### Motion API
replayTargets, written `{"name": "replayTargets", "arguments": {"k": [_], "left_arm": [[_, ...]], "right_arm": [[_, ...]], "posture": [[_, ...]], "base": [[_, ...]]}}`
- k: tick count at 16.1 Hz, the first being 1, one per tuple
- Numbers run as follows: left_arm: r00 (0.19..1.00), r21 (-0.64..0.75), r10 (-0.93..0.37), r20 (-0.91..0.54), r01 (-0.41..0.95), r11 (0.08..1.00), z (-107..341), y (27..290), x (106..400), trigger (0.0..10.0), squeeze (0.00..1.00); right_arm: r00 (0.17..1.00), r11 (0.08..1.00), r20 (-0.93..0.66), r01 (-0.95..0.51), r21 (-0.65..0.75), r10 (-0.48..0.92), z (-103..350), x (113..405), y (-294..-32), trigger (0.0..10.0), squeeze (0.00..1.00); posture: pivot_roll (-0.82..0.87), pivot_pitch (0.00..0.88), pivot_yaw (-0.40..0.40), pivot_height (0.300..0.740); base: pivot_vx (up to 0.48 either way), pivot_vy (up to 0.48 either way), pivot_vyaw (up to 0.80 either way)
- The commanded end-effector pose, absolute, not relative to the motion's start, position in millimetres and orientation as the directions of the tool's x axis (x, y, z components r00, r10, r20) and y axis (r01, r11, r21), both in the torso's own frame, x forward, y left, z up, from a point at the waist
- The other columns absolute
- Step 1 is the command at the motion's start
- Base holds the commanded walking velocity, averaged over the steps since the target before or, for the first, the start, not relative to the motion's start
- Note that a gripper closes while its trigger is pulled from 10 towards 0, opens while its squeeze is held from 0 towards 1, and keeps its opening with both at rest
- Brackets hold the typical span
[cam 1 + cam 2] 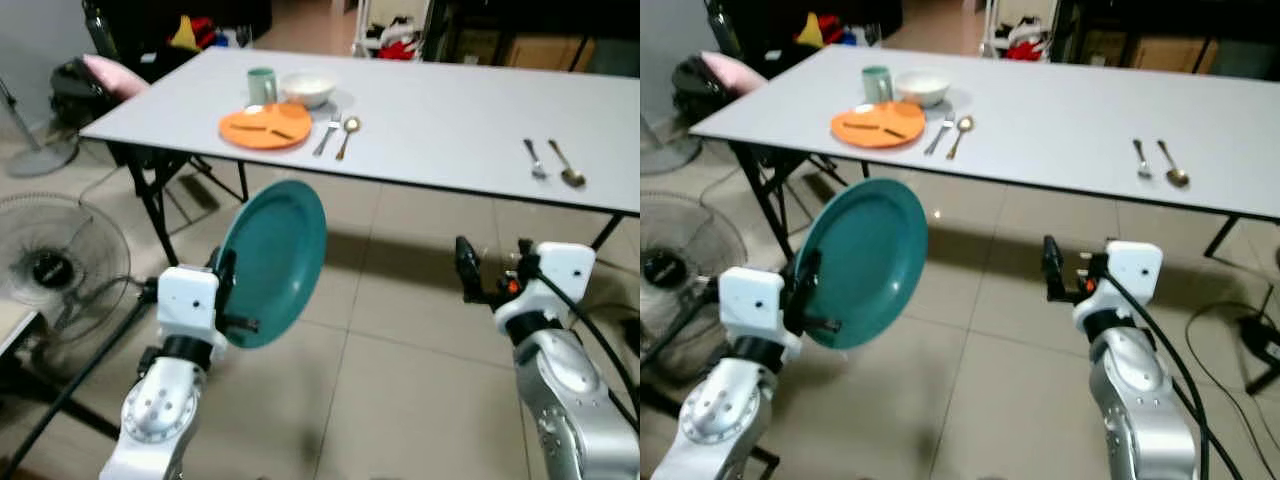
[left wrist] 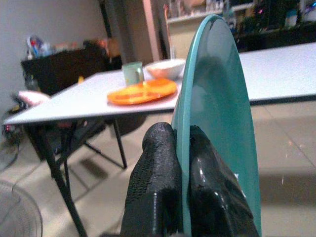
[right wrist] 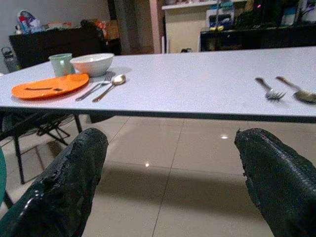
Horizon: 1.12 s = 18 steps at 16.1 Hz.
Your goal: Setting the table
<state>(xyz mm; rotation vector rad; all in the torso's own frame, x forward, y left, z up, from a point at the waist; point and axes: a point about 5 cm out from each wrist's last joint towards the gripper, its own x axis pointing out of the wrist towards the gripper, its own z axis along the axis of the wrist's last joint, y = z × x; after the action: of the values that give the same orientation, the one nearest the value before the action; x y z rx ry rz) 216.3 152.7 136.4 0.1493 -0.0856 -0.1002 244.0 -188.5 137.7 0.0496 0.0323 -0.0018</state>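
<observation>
My left gripper (image 1: pixel 228 295) is shut on the rim of a teal plate (image 1: pixel 275 260), which stands on edge over the tiled floor, short of the white table (image 1: pixel 450 110). In the left wrist view both black fingers (image 2: pixel 158 182) pinch the plate (image 2: pixel 222 98). My right gripper (image 1: pixel 493 265) is open and empty, short of the table's front edge and higher than its top; its fingertips (image 3: pixel 74 177) stand wide apart. At the table's far left lie an orange plate (image 1: pixel 265 127), a green cup (image 1: pixel 261 85), a white bowl (image 1: pixel 307 89), a fork (image 1: pixel 327 132) and a spoon (image 1: pixel 347 135). A second fork (image 1: pixel 535 158) and spoon (image 1: pixel 565 165) lie at the right.
A floor fan (image 1: pixel 50 265) stands at my left. The table's black folding legs (image 1: pixel 150 200) are under its left end, with a chair and pink cushion (image 1: pixel 105 72) behind. A black cable (image 1: pixel 1250 330) lies on the floor at the right.
</observation>
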Motion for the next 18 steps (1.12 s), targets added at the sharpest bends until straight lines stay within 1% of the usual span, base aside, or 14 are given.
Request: {"name": "replayTargets", "arguments": {"k": [1,8,9,11,14,18], "left_arm": [[0.99,0.158,-0.095,0.107,0.078,0.984,141,155,218,10.0,0.0],[0.985,0.128,-0.111,0.134,0.094,0.987,143,151,223,10.0,0.0],[0.985,0.126,-0.111,0.135,0.094,0.988,143,151,223,10.0,0.0],[0.985,0.101,-0.089,0.146,0.075,0.992,145,152,225,10.0,0.0],[0.988,0.101,-0.061,0.145,0.047,0.994,144,154,226,10.0,0.0],[0.988,0.101,-0.002,0.155,-0.014,0.995,145,162,227,10.0,0.0]], "right_arm": [[1.0,0.999,-0.007,-0.001,0.046,0.002,142,244,-186,10.0,0.0],[1.0,0.999,0.015,0.008,0.041,-0.008,146,247,-189,10.0,0.0],[1.0,0.999,0.017,0.009,0.04,-0.009,147,247,-189,10.0,0.0],[0.999,0.999,0.033,0.0,0.044,-0.001,151,251,-189,10.0,0.0],[0.997,0.998,0.036,-0.066,0.018,0.065,152,252,-181,10.0,0.0],[0.996,0.995,0.016,-0.089,-0.051,0.09,148,253,-173,10.0,0.0]], "posture": [[-0.13,0.0,0.035,0.74],[-0.14,0.0,0.039,0.74],[-0.14,0.0,0.038,0.74],[-0.14,0.0,0.036,0.74],[-0.14,0.0,0.033,0.74],[-0.13,0.0,0.033,0.74]], "base": [[0.0,0.0,-0.79],[0.0,0.0,-0.79],[0.244,0.0,-0.79],[0.345,0.0,0.0],[0.35,0.0,0.0],[0.353,0.0,0.0]]}}
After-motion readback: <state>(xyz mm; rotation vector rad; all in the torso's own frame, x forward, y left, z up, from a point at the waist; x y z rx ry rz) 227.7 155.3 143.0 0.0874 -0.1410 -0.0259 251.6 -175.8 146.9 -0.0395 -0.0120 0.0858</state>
